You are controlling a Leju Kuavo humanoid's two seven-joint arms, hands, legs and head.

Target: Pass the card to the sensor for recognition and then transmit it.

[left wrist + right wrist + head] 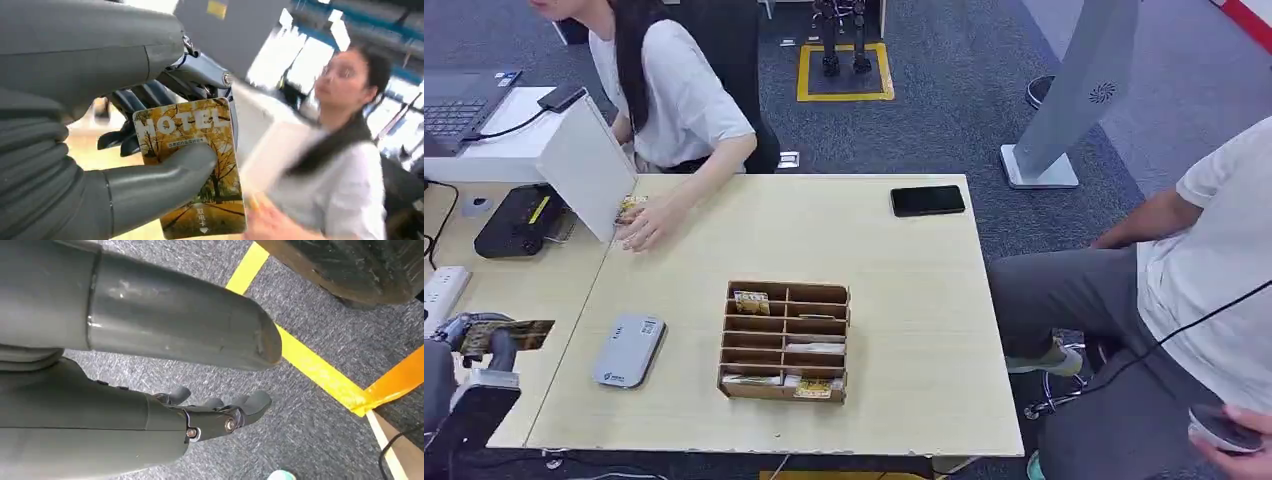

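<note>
A pale wooden table [904, 300] stands on grey carpet. The card [192, 165], printed "HOTEL" over yellow trees, is pinched by the left hand [484, 340] off the table's near-left corner. The grey sensor [629, 350] lies just to its right, long axis running away. The right hand [220, 412] hangs loose, holding nothing.

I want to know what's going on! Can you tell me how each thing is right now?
left robot hand: holding the card
card: pinched under the thumb, raised
right robot hand: hanging over the floor, holding nothing
card reader: flat on the table, untouched
wooden organizer: some slots hold cards
phone: screen dark
</note>
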